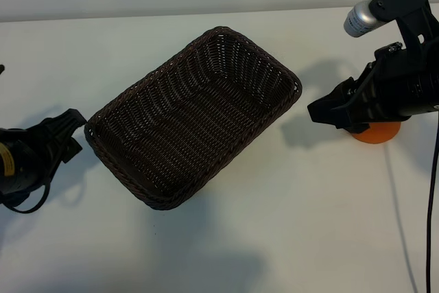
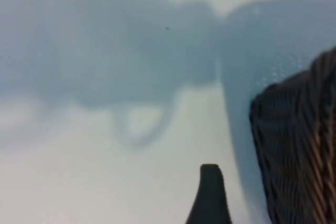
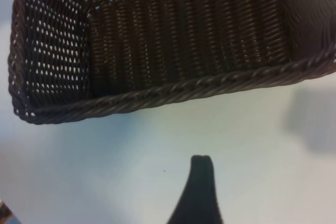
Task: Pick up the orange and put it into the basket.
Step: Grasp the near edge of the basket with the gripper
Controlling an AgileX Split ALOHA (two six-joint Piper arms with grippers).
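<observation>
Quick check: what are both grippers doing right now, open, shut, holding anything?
Left gripper: open, empty, beside the basket.
Right gripper: open, holding nothing; the orange sits on the table under that arm.

Both arms are matte black, angular plastic housings. The right claw (image 1: 328, 113) ends in blunt black fingers, with a silver-grey cylinder capped in black mounted at its twelve o'clock and a thin black cable trailing off at five o'clock. The left claw (image 1: 74, 123) carries a small yellow label and a looping black cable.
</observation>
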